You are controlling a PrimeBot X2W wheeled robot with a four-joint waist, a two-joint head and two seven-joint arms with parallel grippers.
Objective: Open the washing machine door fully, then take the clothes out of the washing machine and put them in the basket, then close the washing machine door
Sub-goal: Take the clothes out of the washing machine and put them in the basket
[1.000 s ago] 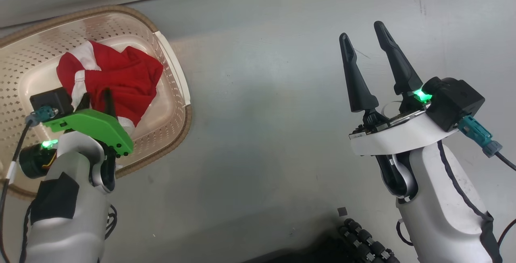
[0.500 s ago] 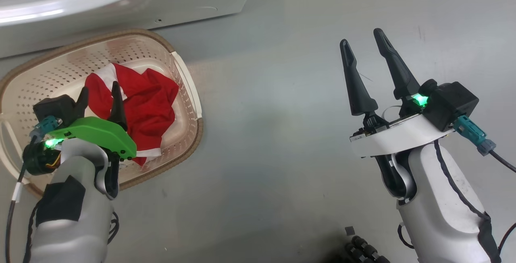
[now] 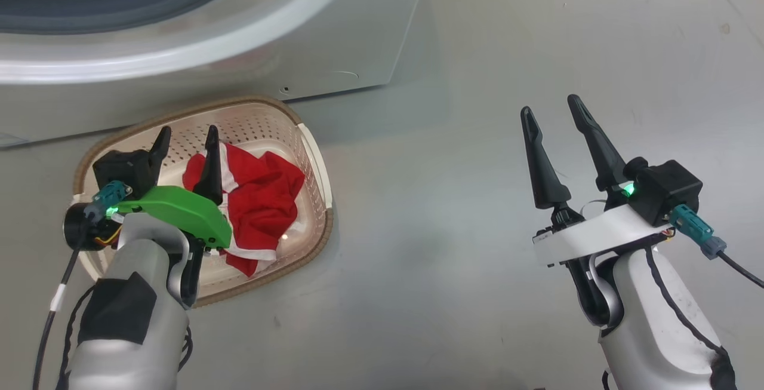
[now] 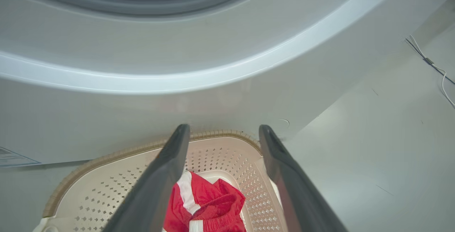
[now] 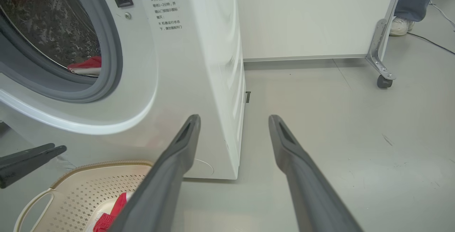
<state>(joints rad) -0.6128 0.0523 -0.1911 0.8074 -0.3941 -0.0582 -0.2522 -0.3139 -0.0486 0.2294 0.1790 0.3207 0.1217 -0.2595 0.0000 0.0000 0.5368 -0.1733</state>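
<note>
Above the basket [image 3: 319, 170]: left gripper [image 3: 188, 133], jaws spread, holding nothing. Inside the basket, just right of and beneath its fingers: crumpled red clothes [image 3: 262, 199]. Well right of the basket, over floor [image 3: 430, 199]: right gripper [image 3: 550, 106], likewise spread, empty.

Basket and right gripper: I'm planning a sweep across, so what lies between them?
Bare grey floor separates the basket from the right gripper, as the head view shows.

The left gripper [image 3: 186, 134] holds its two dark fingers [image 3: 210, 163] spread apart with nothing between them, pointing forward and down. The right gripper [image 3: 550, 108], well apart from it, is also spread wide and empty.
</note>
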